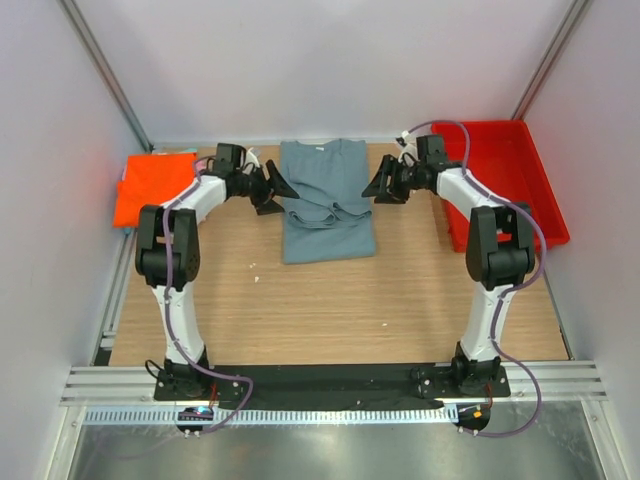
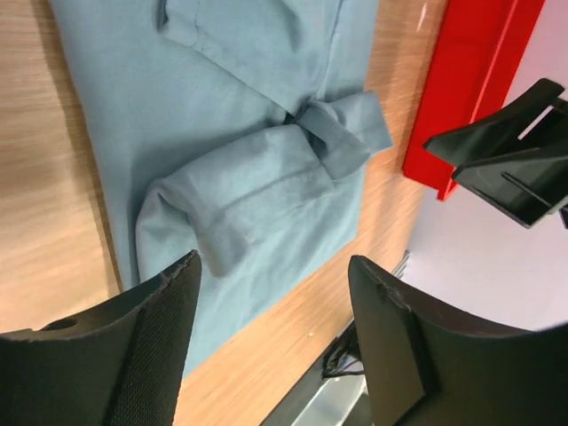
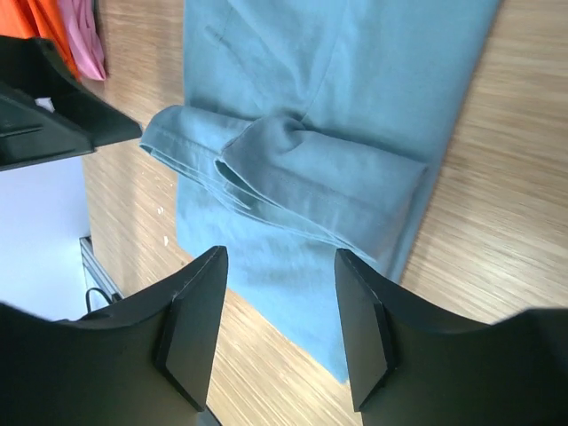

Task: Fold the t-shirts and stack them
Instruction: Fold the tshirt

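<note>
Seen from above, a dusty grey-blue t-shirt (image 1: 328, 200) lies flat on the far middle of a wooden table (image 1: 330, 300), narrowed into a long strip with both sleeves turned inward. The two sleeves meet in a lumpy, overlapping bunch (image 2: 266, 191) partway down the strip. The left gripper (image 1: 276, 190) hovers just beside the shirt's left edge and the right gripper (image 1: 379, 186) just beside its right edge, facing each other across the cloth. Both claws stand wide apart and hold nothing, as each wrist view shows bare fingers with only cloth and table between them. A bright orange t-shirt (image 1: 152, 187) lies at the far left edge of the table with a pink one (image 3: 82, 40) next to it, and a red bin (image 1: 500, 165) sits at the far right. The shirt probably needs a crosswise fold next, and the loose sleeve bunch is the weak spot. If a claw pinches only the top layer, the sleeves could flop open and undo the strip. If the two claws grip at uneven heights, the fold could come out skewed. A finger could also snag a cuff and drag the whole shirt across the table.
</note>
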Robot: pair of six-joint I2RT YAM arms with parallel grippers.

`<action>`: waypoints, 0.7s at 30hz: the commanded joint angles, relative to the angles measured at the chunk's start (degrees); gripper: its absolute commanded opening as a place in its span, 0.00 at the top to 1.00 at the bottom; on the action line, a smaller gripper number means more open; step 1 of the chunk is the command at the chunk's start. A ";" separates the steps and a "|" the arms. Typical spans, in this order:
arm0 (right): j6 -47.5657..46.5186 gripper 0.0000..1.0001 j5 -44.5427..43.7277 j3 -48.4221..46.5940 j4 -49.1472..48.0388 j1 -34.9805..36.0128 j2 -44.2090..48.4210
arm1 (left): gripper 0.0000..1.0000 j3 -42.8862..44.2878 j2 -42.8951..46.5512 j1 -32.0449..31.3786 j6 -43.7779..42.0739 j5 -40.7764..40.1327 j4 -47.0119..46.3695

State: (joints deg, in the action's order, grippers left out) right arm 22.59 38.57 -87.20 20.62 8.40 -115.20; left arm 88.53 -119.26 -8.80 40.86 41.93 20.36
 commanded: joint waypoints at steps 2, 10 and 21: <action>-6.32 0.42 1.86 -2.28 9.51 -3.30 7.52 | 0.26 -4.67 13.25 1.50 -0.42 0.95 -0.86; -9.93 0.42 7.58 11.69 14.62 -3.39 7.01 | 0.24 -13.11 12.48 1.59 -12.38 0.10 14.27; -8.53 0.42 11.09 17.50 12.96 -2.08 4.55 | 0.23 -20.50 9.06 1.59 -10.99 -2.29 14.36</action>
State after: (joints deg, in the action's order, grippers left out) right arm 14.28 46.87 -69.60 34.76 5.67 -112.07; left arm 68.25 -109.62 -7.35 29.87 39.57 35.05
